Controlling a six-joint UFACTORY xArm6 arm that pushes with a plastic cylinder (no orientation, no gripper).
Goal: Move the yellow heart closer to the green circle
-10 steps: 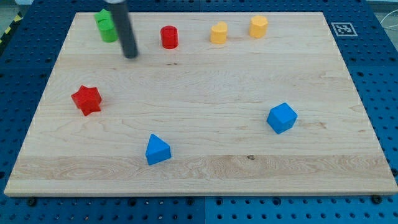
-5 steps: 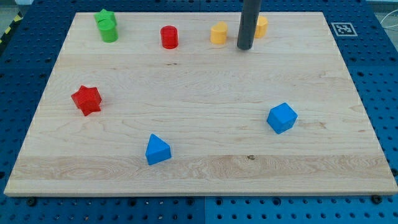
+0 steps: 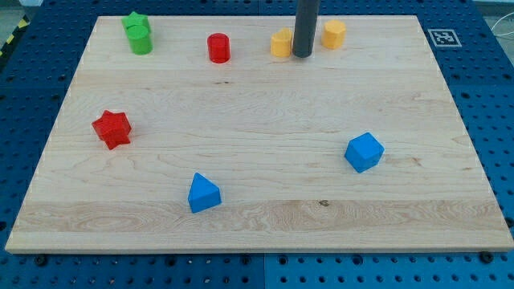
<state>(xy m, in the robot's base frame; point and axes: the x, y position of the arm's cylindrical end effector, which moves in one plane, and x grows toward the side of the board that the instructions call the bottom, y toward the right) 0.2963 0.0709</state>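
The yellow heart (image 3: 280,43) lies near the view's top, right of centre. The green circle (image 3: 142,41) lies at the top left, touching a green star (image 3: 134,22) just above it. My tip (image 3: 303,55) stands right beside the heart's right side, between it and a second yellow block (image 3: 334,34). I cannot tell whether the tip touches the heart. The rod stands just right of the heart's right edge.
A red cylinder (image 3: 218,47) lies between the heart and the green blocks. A red star (image 3: 112,128) is at the left, a blue triangle (image 3: 202,193) at the lower middle, a blue block (image 3: 365,152) at the right. A marker tag (image 3: 442,37) sits at the board's top right corner.
My tip swept from beside the green blocks across to the right, then came back a little left and up beside the yellow heart. No block has visibly moved.
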